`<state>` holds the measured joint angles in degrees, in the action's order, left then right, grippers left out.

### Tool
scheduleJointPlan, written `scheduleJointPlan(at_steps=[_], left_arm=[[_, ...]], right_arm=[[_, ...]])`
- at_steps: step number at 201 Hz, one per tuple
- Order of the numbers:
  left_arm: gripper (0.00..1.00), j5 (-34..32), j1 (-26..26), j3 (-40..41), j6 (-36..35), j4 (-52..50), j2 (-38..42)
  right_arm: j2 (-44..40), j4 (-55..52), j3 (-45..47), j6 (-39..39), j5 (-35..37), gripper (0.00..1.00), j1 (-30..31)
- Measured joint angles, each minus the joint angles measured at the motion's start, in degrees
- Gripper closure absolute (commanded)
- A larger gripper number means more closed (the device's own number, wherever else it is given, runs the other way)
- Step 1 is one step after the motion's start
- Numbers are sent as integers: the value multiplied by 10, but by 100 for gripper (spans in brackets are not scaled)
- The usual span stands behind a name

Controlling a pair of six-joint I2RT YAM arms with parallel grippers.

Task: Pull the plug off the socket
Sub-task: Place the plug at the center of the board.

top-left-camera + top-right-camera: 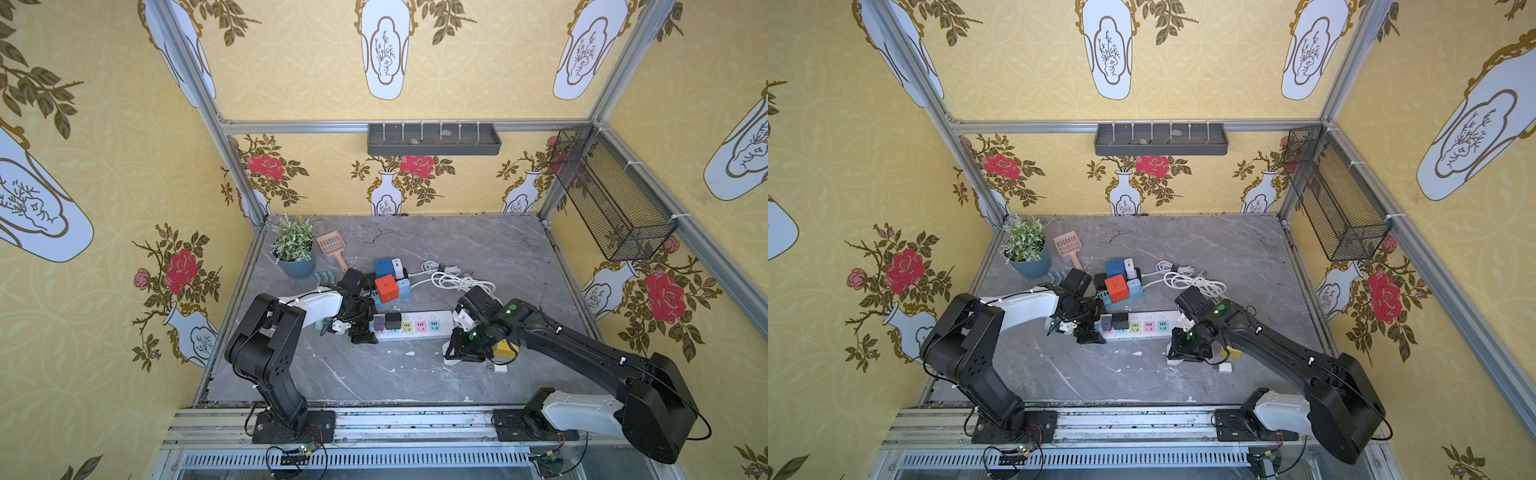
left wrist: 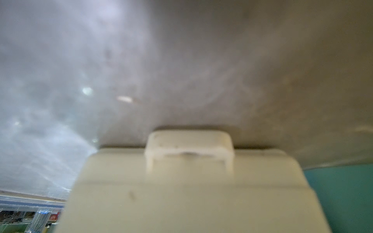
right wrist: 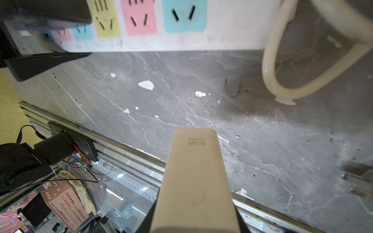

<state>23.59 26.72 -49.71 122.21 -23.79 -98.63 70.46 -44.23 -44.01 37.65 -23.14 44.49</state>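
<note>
Surface: grey marble-look table [image 1: 478, 249], scuffed, with white chips [image 3: 146, 84] in the finish on the near side of the strip and dark specks along the back edge. An aluminium rail [image 1: 415, 419] along the front carries both arm bases

Room: yellow wallpaper with vases and red roses on three sides, aluminium frame posts at the corners. Grey wall tray [image 1: 434, 139] on the back crossbar; black mesh basket [image 1: 611, 195] on the right wall

On the table: potted plant [image 1: 293, 249] and pink scoop [image 1: 332, 245] at back left. Cube adapters [image 1: 386, 289] are clustered mid-table, beside a coiled white cord [image 1: 453, 278]

Power strip [image 1: 419, 328] lies flat across the centre. Grey plug [image 1: 379, 323] and black plug [image 1: 393, 321] are seated at its left end; the yellow, pink and blue outlets are bare

Right gripper [image 1: 451, 355] is pinching the cream plug [image 3: 193, 181], which is clear of the strip, over bare table near the strip's right end

Left gripper [image 1: 361, 332] is at the strip's left end. Its wrist view is blurred; cannot tell whether the jaws are spread or closed
</note>
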Motion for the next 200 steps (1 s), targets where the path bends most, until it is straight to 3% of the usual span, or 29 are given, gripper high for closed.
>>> scheduleJointPlan(at_steps=[132,171,200], left_arm=[[84,0,1,3,0,4,2],[84,0,1,4,0,6,3],[84,0,1,4,0,6,3]], right_arm=[[-46,104,133,12,-61,68,-84],[-47,120,154,4,-82,49,-126],[-31,115,155,2,-78,41,-141]])
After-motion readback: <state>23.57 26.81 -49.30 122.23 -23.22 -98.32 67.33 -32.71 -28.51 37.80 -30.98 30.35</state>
